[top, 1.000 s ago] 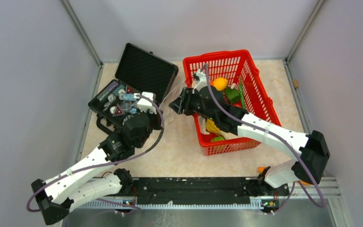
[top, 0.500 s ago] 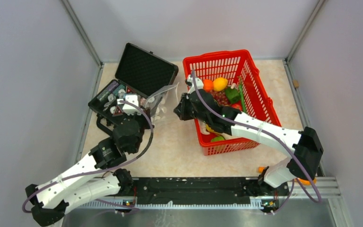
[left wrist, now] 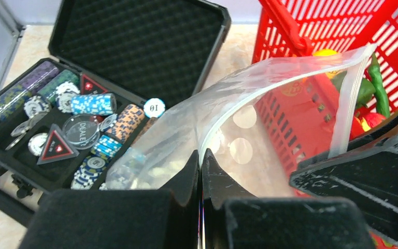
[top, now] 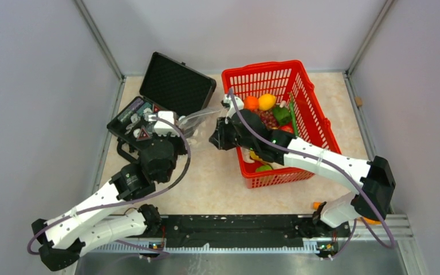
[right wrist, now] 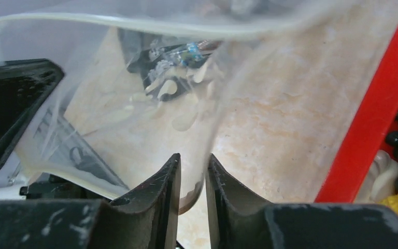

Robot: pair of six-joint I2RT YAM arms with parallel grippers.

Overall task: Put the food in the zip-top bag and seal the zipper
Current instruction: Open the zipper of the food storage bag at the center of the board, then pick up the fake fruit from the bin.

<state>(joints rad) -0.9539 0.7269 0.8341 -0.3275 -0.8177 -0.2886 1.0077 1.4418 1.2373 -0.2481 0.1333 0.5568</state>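
Clear, crinkly zip-top bag [left wrist: 259, 88] held up mid-table, between the open black case [top: 175, 86] on the left and the red mesh basket [top: 263, 67] on the right. Near rim clenched in the left gripper [left wrist: 201, 155]. On the right gripper [right wrist: 193, 161] a narrow slit shows, with film in it; cannot tell if it grips. Plastic toy food [top: 267, 101] lies in the basket. Bag reads light, limp and slippery. Best pinched at the stiffer whitish zipper strip [left wrist: 223, 116].
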